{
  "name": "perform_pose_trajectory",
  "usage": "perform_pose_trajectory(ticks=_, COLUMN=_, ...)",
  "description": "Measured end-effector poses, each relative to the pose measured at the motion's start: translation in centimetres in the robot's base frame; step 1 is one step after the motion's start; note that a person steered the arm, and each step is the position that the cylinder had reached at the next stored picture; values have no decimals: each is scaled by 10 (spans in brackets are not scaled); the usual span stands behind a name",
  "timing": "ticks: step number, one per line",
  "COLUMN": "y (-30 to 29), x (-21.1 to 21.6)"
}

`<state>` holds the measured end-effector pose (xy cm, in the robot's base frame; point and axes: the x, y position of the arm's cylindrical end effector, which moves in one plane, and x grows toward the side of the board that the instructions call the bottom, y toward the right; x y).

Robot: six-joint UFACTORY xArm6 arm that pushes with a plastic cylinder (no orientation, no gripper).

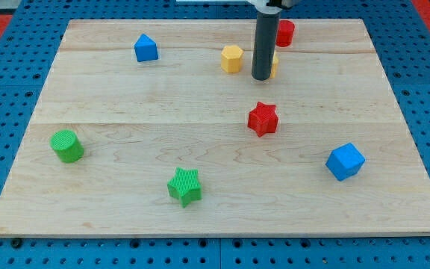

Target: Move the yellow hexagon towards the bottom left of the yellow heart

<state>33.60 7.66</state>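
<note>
my tip (pixel 262 78) is the blunt lower end of a smooth, dark grey cylindrical rod that comes straight down from the view's top onto the bench (pixel 125 97), a pale wooden board with visible grain and two faint plank seams. there are no jaws on this arm, only the plain rod, so nothing is spread or pinched.

the yellow hexagon (pixel 232 58), a small faceted block with a ribbed, layered surface, sits just to the view's left of my tip, with a narrow strip of wood between them. the yellow heart (pixel 274 63) lies right behind the rod on its right side; only a thin yellow edge shows, so its shape cannot be made out.

a red block (pixel 284 32), rounded and partly hidden by the rod, stands above and to the right of my tip. the red star (pixel 263 119) lies close below my tip. the blue cube (pixel 346 161) sits tilted, well below and to the right. the blue house-shaped block (pixel 146 48) is well to the left, near the top. the green cylinder (pixel 67 146) and green star (pixel 184 186), both ridged, lie far below and left.
</note>
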Motion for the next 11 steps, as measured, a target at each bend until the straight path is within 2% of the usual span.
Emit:
perform_pose_trajectory(ticks=2, y=25, x=-33)
perform_pose_trajectory(ticks=3, y=8, x=-7)
perform_pose_trajectory(ticks=4, y=-70, x=18)
perform_pose_trajectory(ticks=5, y=-117, x=-6)
perform_pose_trajectory(ticks=6, y=-88, x=-22)
perform_pose_trajectory(ticks=9, y=-64, x=-40)
perform_pose_trajectory(ticks=10, y=-19, x=-15)
perform_pose_trajectory(ticks=11, y=-11, x=12)
